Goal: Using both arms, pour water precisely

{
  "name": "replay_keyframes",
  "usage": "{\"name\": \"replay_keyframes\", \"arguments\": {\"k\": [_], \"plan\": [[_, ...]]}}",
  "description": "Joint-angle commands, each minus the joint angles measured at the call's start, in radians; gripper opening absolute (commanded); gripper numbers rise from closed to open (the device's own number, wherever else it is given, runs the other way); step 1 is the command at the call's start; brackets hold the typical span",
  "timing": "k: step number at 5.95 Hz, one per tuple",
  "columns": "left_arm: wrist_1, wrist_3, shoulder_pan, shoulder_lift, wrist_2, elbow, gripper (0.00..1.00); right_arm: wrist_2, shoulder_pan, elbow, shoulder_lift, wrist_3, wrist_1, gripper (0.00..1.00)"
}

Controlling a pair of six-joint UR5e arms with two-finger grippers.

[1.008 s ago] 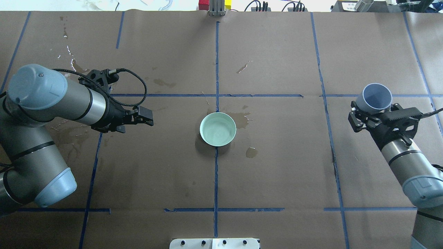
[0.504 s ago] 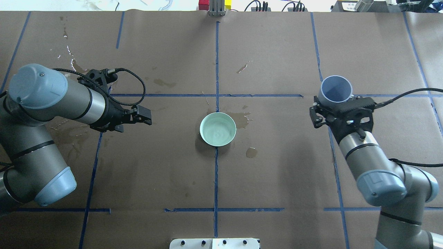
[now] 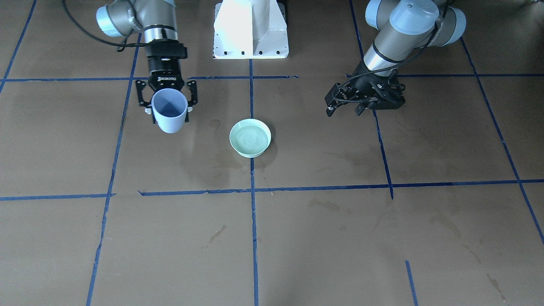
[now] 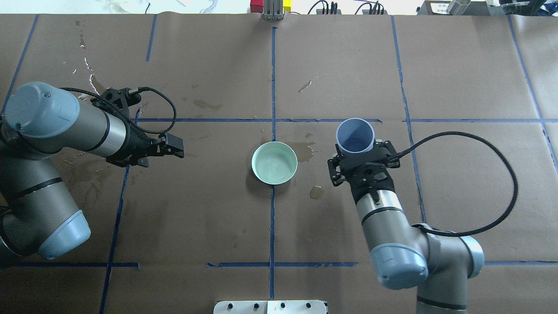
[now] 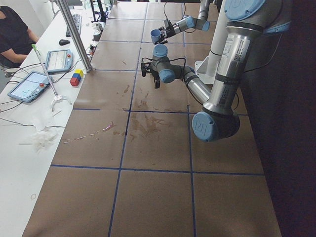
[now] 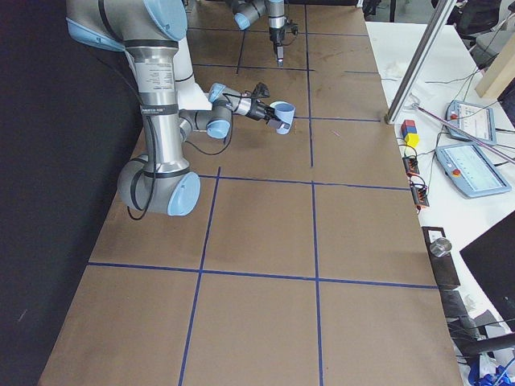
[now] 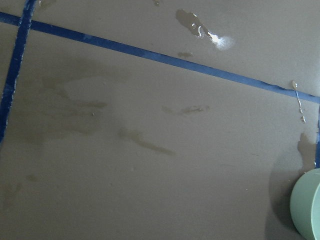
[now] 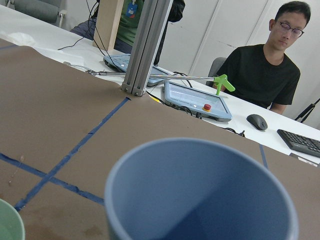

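Note:
My right gripper [image 4: 360, 149] is shut on a light blue cup [image 4: 355, 135] and holds it upright above the table, just right of a pale green bowl [image 4: 274, 162]. The bowl looks empty. The front view shows the cup [image 3: 169, 111] in the right gripper [image 3: 168, 106], beside the bowl [image 3: 234, 137]. The right wrist view looks into the cup [image 8: 200, 195]; I cannot tell whether there is water in it. My left gripper [image 4: 176, 151] is open and empty, hanging over the table left of the bowl. It also shows in the front view [image 3: 331, 109].
Brown paper with blue tape lines covers the table. Wet patches lie beside the bowl [image 4: 317, 192] and under the left arm [image 4: 87, 170]. A white pedestal [image 3: 250, 29] stands at the robot's side. An aluminium post [image 4: 272, 11], tablets and a seated person [image 8: 265, 70] are at the far edge.
My right arm has swung left with the cup, from the table's right side to just right of the bowl. My left gripper has drawn back slightly to the left.

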Motion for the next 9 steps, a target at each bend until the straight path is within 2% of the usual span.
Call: {"name": "replay_keyframes", "arguments": {"k": [1, 3, 5, 7, 9], "plan": [[0.0, 0.003, -0.008, 0.019, -0.003, -0.013, 1.0, -0.043, -0.022, -0.04, 0.11, -0.002, -0.242, 0.0], [-0.002, 0.003, -0.009, 0.033, -0.003, -0.016, 1.0, -0.036, -0.026, -0.048, 0.205, -0.028, -0.493, 0.0], [0.0, 0.003, -0.009, 0.039, -0.001, -0.022, 1.0, -0.035, -0.026, -0.09, 0.23, -0.157, -0.51, 0.0], [-0.002, 0.003, -0.008, 0.039, -0.001, -0.027, 1.0, -0.046, -0.028, -0.181, 0.28, -0.267, -0.502, 0.01], [-0.002, 0.003, -0.008, 0.041, -0.001, -0.03, 1.0, -0.102, -0.028, -0.231, 0.306, -0.326, -0.51, 0.01]]}}
